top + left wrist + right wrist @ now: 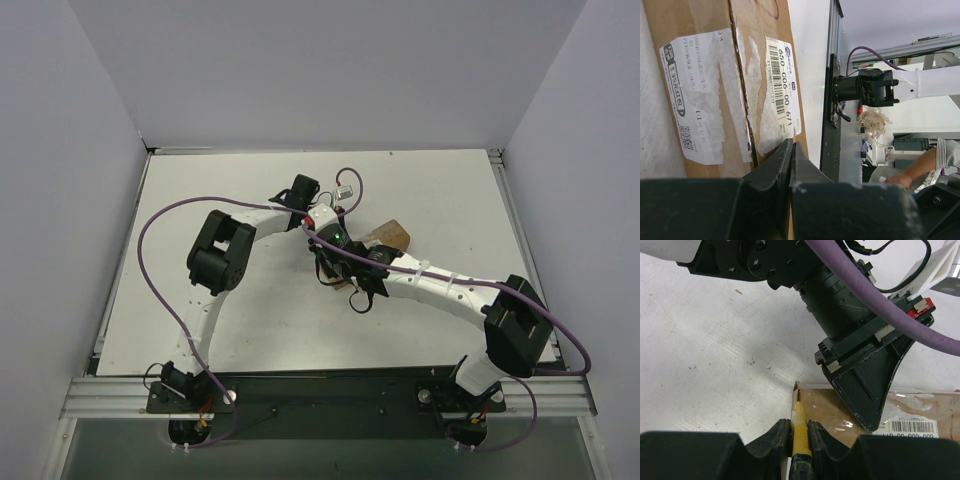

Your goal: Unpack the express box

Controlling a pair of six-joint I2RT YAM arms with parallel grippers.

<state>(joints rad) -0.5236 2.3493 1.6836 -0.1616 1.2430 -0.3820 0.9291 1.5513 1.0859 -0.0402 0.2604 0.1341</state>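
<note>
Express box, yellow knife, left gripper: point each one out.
express box (700,100), left wrist view, white label.
yellow knife (801,432), right wrist view, yellow body.
left gripper (791,150), left wrist view, between shut fingertips.

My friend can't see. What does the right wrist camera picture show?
The right gripper, at the bottom edge, is shut on a yellow utility knife whose pale tip points at a corner of the brown express box. The left gripper, black and shut, reaches down to the box's taped top. Around them is a white table.
</note>
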